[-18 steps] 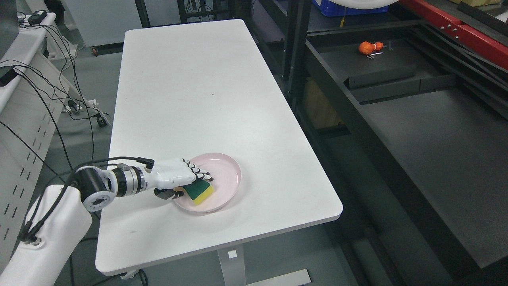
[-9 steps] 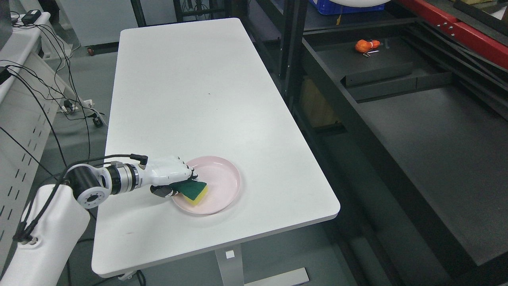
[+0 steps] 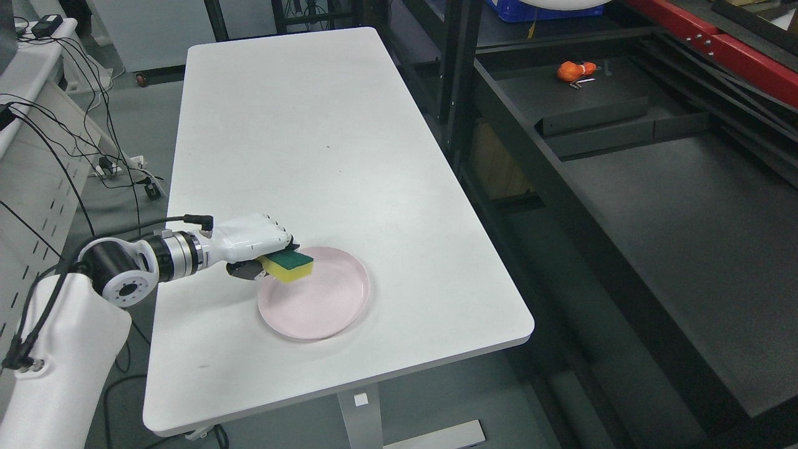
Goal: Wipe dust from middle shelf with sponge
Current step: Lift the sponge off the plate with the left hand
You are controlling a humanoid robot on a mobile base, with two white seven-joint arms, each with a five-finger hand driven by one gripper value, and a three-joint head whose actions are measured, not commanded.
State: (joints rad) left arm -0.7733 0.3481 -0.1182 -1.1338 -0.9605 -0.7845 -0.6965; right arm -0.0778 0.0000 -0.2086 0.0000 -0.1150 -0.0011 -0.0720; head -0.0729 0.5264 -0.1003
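My left hand (image 3: 265,249) is shut on a sponge (image 3: 288,264) with a green top and yellow body. It holds the sponge level, lifted above the back left rim of a pink plate (image 3: 324,305) on the white table (image 3: 312,137). The dark shelf (image 3: 673,206) stretches along the right side of the view, well away from the hand. My right arm does not show.
An orange object (image 3: 572,71) lies on the far part of the dark shelf, behind a black divider (image 3: 598,121). Black rack uprights (image 3: 460,75) stand between table and shelf. Cables hang over a white bench (image 3: 37,125) at left.
The left hand closed on the sponge in the plate, then raised it up and back to the left, over the plate's rim. The camera view shifted slightly.
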